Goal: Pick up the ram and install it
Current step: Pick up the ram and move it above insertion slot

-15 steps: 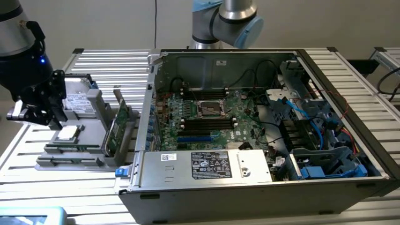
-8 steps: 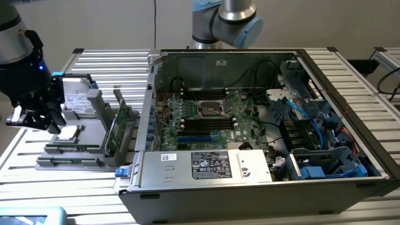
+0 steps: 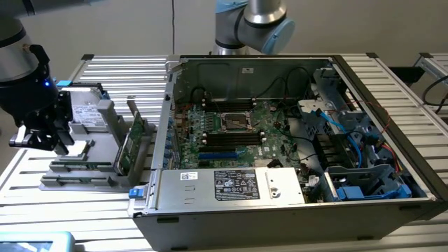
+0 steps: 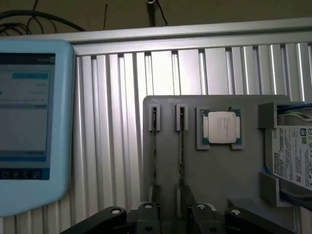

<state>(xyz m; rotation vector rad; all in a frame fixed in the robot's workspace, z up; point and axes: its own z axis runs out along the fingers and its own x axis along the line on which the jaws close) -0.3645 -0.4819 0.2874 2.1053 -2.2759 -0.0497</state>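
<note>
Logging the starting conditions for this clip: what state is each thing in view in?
grey holder: loaded with parts.
gripper: open, empty, over the grey holder.
ram: on edge in a holder slot, not picked up.
processor: seated in its holder pocket.
hard drive: lying in the holder, label up.
computer case: side open, motherboard exposed.
tablet: screen lit.

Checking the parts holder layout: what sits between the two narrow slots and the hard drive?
In the wrist view, a square processor chip sits in its own recess of the gray holder, between the slots and the hard drive.
</note>
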